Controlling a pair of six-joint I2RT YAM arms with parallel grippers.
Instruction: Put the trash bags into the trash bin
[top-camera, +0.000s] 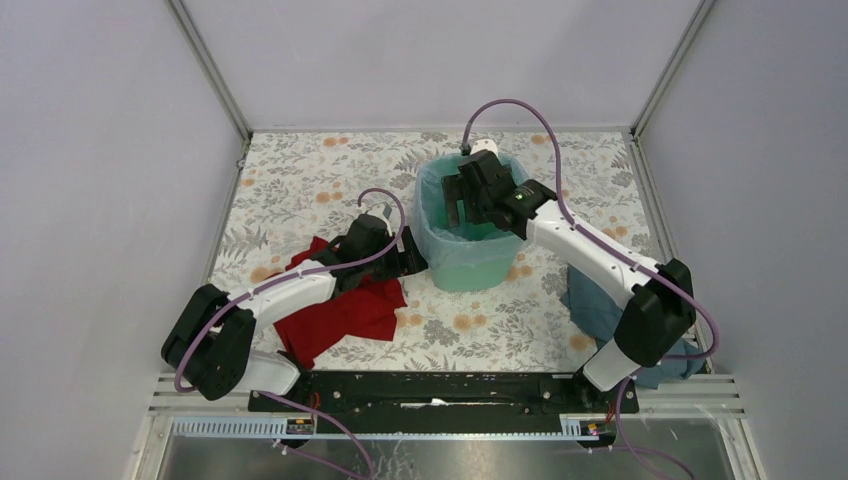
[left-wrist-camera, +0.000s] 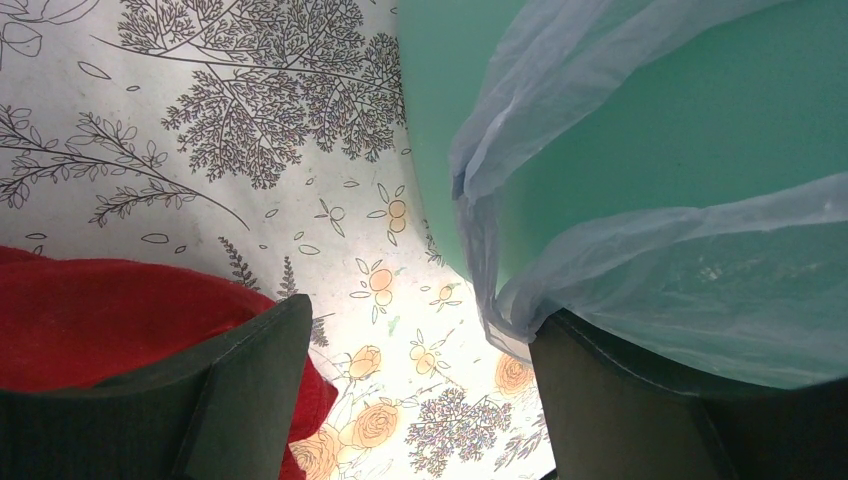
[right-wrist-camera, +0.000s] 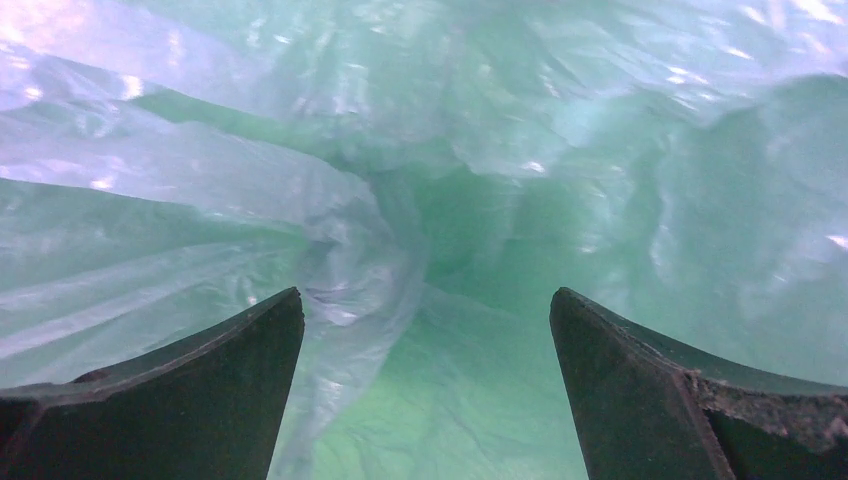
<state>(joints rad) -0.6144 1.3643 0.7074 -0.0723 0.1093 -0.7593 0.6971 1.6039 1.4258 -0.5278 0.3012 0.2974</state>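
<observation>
The mint-green trash bin (top-camera: 468, 258) stands upright mid-table. A translucent trash bag (top-camera: 432, 200) lines it and folds over the rim. My right gripper (top-camera: 458, 203) reaches down into the bin's mouth. In the right wrist view it (right-wrist-camera: 425, 385) is open, with crumpled trash bag film (right-wrist-camera: 340, 250) ahead of its fingers and nothing between them. My left gripper (top-camera: 411, 262) is low beside the bin's left wall. In the left wrist view it (left-wrist-camera: 420, 385) is open over the tablecloth. The bag's hanging edge (left-wrist-camera: 600, 250) drapes down the bin wall (left-wrist-camera: 660, 120) onto the right finger (left-wrist-camera: 620, 400).
A red cloth (top-camera: 345, 310) lies under and beside the left arm, and shows by the left finger (left-wrist-camera: 100, 310). A blue-grey cloth (top-camera: 597, 305) lies under the right arm at the table's right. Grey walls close in the floral table (top-camera: 300, 180) on three sides.
</observation>
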